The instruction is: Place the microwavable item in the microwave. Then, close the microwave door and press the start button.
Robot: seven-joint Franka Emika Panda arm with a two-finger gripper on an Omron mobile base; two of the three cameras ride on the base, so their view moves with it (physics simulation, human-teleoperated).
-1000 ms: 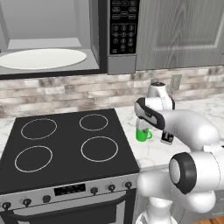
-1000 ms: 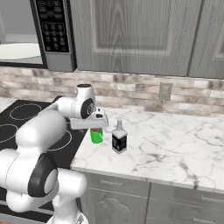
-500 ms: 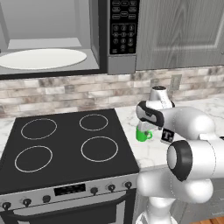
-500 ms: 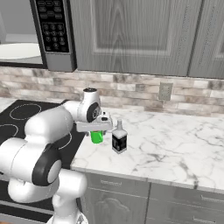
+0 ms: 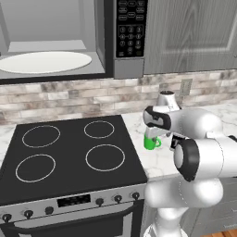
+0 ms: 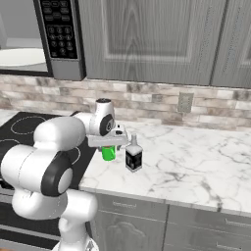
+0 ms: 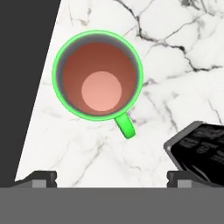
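Presently catalogued: one green mug (image 7: 98, 75), upright on the marble counter (image 6: 196, 162) just beside the right edge of the black cooktop (image 5: 69, 152), brownish liquid inside, side handle pointing toward the bottom of the hand view. It sits free of any grip, directly below the gripper (image 7: 112, 178), whose two fingertips (image 7: 41, 178) stand spread wide with nothing between them; the hand points straight down over the mug, a posture that fits a top-down approach before a grasp, so the pick-up step is judged not yet made. Neighbouring item: a small clear bottle with a black label (image 6: 133, 156), upright on the counter just beside the mug on the side away from the stove; its dark label shows at the lower right of the hand view, close to one fingertip, and could be knocked if the fingers descend on that side. Destination: the microwave (image 5: 60, 41), mounted above the cooktop, cavity open, white turntable plate (image 5: 44, 61) bare and ready, black keypad panel (image 5: 131, 28) to its right. Route from mug to cavity is up and leftward over the burners; no obstruction is seen along it. Backsplash of stone tile (image 6: 162, 98) and grey cabinets (image 6: 147, 39) stand behind.
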